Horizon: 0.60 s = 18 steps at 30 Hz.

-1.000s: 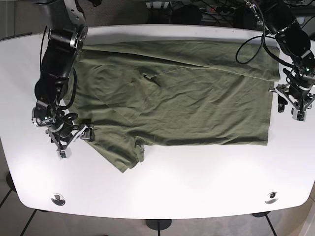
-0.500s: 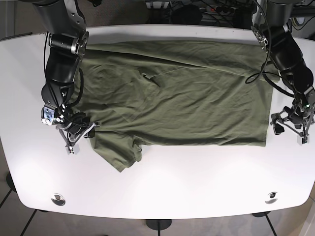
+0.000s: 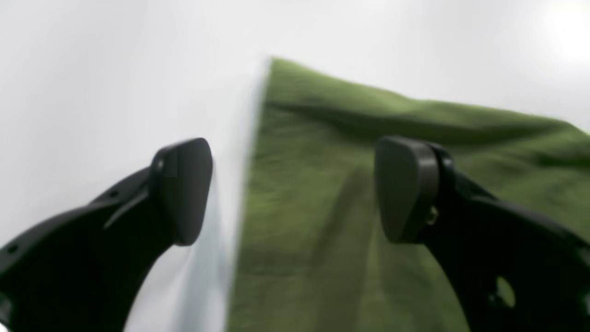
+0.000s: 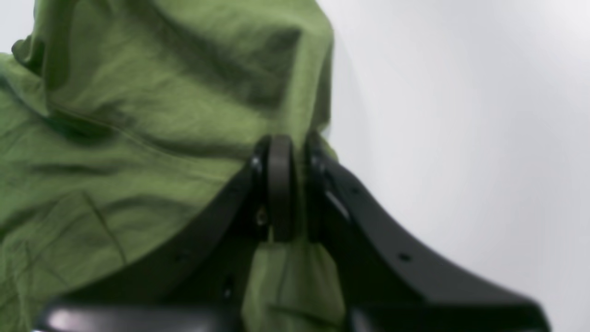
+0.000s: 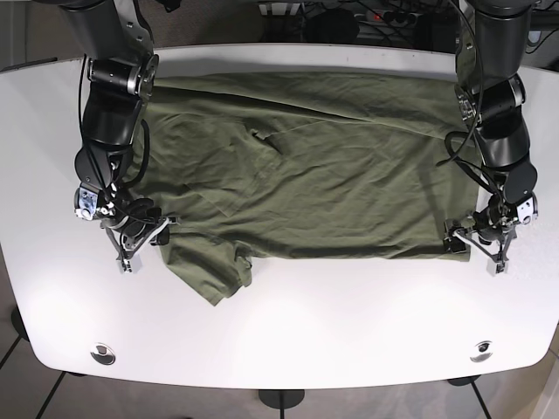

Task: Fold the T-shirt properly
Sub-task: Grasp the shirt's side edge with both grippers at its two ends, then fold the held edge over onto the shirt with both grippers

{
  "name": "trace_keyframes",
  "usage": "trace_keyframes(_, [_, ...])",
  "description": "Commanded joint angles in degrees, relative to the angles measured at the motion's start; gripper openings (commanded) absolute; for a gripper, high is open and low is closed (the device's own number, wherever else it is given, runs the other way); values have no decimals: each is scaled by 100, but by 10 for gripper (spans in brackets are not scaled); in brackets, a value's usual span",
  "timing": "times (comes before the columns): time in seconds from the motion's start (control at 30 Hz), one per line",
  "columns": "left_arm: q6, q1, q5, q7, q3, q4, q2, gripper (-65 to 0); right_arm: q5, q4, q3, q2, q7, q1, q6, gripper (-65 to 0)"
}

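An olive-green T-shirt (image 5: 314,175) lies spread flat on the white table (image 5: 349,323), with one sleeve sticking out toward the front left. My right gripper (image 5: 155,234) is at that sleeve's edge. The right wrist view shows this gripper (image 4: 295,184) shut on a fold of the T-shirt (image 4: 138,115). My left gripper (image 5: 473,247) sits at the shirt's front right hem corner. In the left wrist view it (image 3: 295,189) is open, one finger over bare table and the other over the T-shirt (image 3: 368,240), astride the cloth's edge.
Two round metal fittings (image 5: 103,353) (image 5: 480,351) sit near the table's front edge. Cables (image 5: 349,13) run behind the back edge. White table surface shows in front of the shirt and at both sides.
My left arm has swung down and in from the shirt's right side to the hem corner. My right gripper has moved down onto the sleeve edge and holds there.
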Motion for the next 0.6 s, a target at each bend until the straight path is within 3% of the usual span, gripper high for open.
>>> trace_keyframes(0.03, [-146,-166,-56,-47,13,60,48,-133,75,104,10,59,115,158,14,-614])
trace_keyframes(0.07, [-207,-148,-56,-47,13,60,92,-138,75,104,10,59,124,158,14,-614])
trace_keyframes(0.13, [-251,-139,-56,-47,-14,60,119,-242,75,104,10,59,124,158,14,-614])
trace_keyframes(0.2, [-216,-139,-65,-83,-14,60,119,-432,75,104,10,59,124,158,14,-615])
trace_keyframes(0.23, [-216,-139,-65,-171,-14,69,119,-572,75,104,10,59,133,158,14,-617])
trace_keyframes(0.27, [-216,-139,-48,-311,-14,78,119,-646,75,104,10,59,168,158,14,-618])
trace_keyframes(0.5, [-269,-131,-74,-434,-278,544,119,-650,75,280,10,50,414,202,-21,-633])
trace_keyframes(0.6, [-269,37,-74,102,-532,1274,145,-650,75,1018,10,59,282,62,-100,-633])
